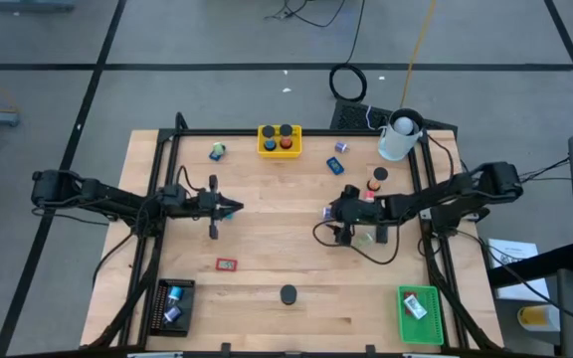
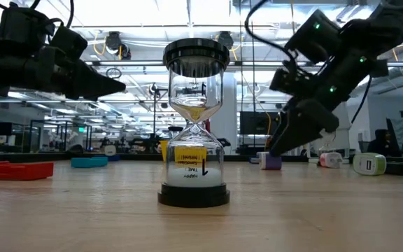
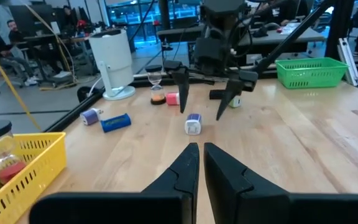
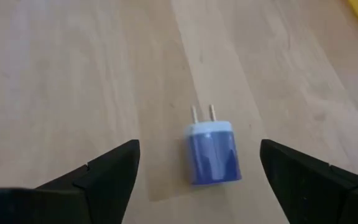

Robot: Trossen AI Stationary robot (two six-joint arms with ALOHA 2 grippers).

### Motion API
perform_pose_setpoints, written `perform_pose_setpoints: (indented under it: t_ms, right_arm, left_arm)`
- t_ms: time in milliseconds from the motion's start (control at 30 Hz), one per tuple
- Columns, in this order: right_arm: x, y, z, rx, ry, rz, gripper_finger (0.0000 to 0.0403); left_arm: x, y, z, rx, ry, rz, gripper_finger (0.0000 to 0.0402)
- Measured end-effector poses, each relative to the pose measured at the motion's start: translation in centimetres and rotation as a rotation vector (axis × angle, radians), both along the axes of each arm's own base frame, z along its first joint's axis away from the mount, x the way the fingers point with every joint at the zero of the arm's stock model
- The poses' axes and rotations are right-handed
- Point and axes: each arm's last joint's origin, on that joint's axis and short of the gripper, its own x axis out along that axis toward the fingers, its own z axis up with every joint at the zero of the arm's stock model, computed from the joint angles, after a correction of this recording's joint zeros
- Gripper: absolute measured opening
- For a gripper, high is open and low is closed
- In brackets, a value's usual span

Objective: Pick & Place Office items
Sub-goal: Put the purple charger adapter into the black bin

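Wooden table (image 1: pixel 267 239): right gripper (image 4: pixel 197 163), jaws spread, straddles the blue plug adapter (image 4: pixel 212 152) ungrasped; next, descend and close; left gripper (image 3: pixel 197 168) clenched, idle.

Too small to tell: things inside black tray (image 1: pixel 174 304) at surface's front left corner. Yellow tray (image 3: pixel 18 163) in full view from above.

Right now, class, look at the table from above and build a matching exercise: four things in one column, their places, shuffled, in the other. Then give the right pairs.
Things:
1. yellow tray
2. green tray
3. black tray
4. blue plug adapter

Places:
A. near left corner
B. between the right gripper's open jaws
C. far edge, middle
D. near right corner

Pairs: 1-C, 2-D, 3-A, 4-B
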Motion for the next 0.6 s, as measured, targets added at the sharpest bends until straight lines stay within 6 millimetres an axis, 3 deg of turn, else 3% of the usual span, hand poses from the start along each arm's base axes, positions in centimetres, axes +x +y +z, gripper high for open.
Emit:
perform_pose_setpoints:
  t_ms: [133,600]
  right_arm:
    - [-0.27,-0.49,-0.68,-0.006,0.063,-0.008,0.0307]
    - [0.02,-0.97,-0.96,0.077,0.025,0.024,0.0220]
  left_arm:
    - [0.00,0.00,-0.01,-0.003,0.001,0.000,0.0033]
    - [0.00,0.00,-0.02,-0.021,0.001,0.001,0.0033]
